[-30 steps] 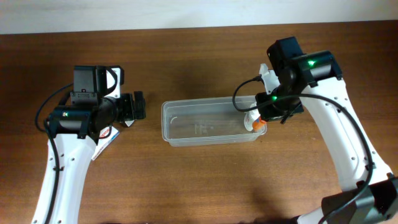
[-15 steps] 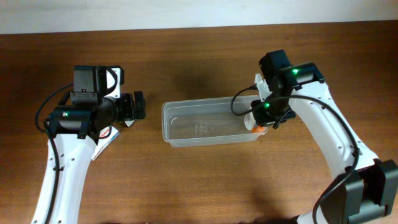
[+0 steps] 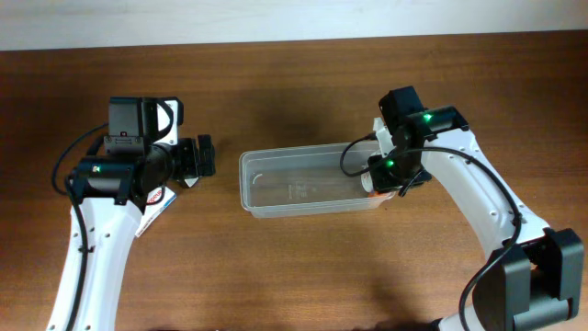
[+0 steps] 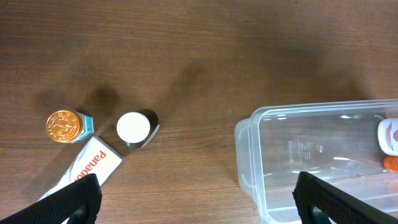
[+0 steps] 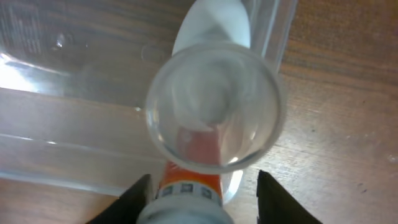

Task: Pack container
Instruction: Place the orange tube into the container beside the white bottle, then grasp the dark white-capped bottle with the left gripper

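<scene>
While the left gripper (image 3: 204,156) gapes empty above the wooden table (image 3: 294,267), the right gripper (image 5: 205,198) is letting go of a bottle (image 5: 211,115) over the container (image 3: 245,182).

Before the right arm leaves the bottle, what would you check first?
1. Grip: right gripper opening around the clear-capped bottle: ok.
2. Placement: bottle fully inside the right wall of the container: cannot tell; the wrist view shows it right at the wall.
3. Access: container upright and lidless: ok.
4. Room: container floor left of the bottle bare: ok.
5. Clearance: left gripper open, apart from the container: ok.
6. Packing: gold-capped jar, white-capped bottle and box inside: not ok; all lie on the table.
</scene>
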{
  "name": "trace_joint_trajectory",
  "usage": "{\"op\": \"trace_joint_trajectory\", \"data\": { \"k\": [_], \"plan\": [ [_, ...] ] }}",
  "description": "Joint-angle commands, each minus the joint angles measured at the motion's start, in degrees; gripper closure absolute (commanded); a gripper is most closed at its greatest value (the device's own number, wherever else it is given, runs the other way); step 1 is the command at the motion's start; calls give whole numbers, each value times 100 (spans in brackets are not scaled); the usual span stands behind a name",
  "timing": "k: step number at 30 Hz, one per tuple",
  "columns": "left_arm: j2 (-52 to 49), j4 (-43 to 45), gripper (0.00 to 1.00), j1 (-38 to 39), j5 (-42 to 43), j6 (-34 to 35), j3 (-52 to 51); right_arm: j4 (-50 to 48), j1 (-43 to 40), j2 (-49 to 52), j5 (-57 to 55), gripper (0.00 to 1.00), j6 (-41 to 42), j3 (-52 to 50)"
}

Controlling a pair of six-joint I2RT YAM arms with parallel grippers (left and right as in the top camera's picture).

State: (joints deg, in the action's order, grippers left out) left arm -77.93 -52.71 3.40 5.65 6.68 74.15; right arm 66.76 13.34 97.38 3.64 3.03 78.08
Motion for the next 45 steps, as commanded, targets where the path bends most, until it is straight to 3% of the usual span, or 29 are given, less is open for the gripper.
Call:
{"op": "trace_joint_trajectory", "data": {
  "k": [1, 10, 16, 20, 22, 25, 27, 34, 45],
  "plan": [
    [-13, 15, 1, -31, 59, -72, 122, -17, 52, 31, -90, 52, 39, -28],
    [-13, 15, 1, -31, 59, -72, 122, -15, 52, -11, -92, 46, 13, 4],
    [-13, 15, 1, -31, 59, -74, 122, 256, 52, -645, 195, 42, -588, 619],
    [-13, 15, 1, -31, 59, -72, 122, 306, -85, -1211, -90, 40, -160, 1167],
    [-13, 13, 1, -31, 59, -72, 122, 284, -345, -1480, -459, 35, 304, 1327],
    [-13, 44, 1, -31, 59, -107, 122, 295, -935, -1762, -590, 14, 688, 1353],
    [-13, 94, 1, -31, 0, -273, 136, 444, -1416, -1797, -492, 9, 693, 1353],
    [-376, -59, 1, -321, -459, -262, 761, 1086, -2385, -1456, -269, 9, 688, 1113],
    [-1976, -225, 1, -675, -542, 2, 1093, 1045, -2463, -946, -146, 9, 629, 667]
  ]
}}
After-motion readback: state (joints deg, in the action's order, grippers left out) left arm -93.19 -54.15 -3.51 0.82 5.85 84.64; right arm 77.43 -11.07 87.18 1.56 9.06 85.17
